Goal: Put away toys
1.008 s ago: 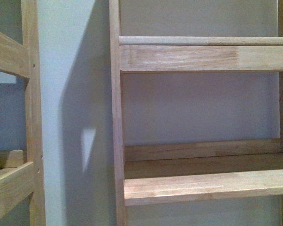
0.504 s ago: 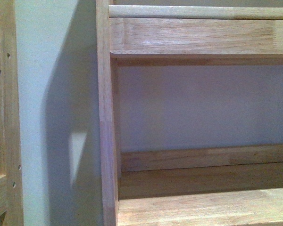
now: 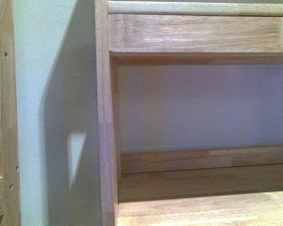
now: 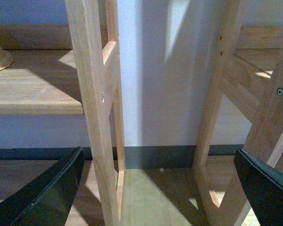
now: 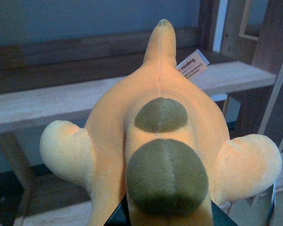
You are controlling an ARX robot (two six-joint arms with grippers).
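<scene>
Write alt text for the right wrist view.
An orange-yellow plush toy, held in the right claw, fills the view close up, showing two olive-green patches, pale rounded limbs on either side and a white label. Behind it runs a wooden shelf.

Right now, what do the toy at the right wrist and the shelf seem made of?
Plush toy: soft short-pile fabric, orange-yellow with olive patches, likely stuffed; a centre seam and sewn-in label show. Shelf: pale wood, smooth matte finish, probably jointed solid boards; grain and joint lines show.
</scene>
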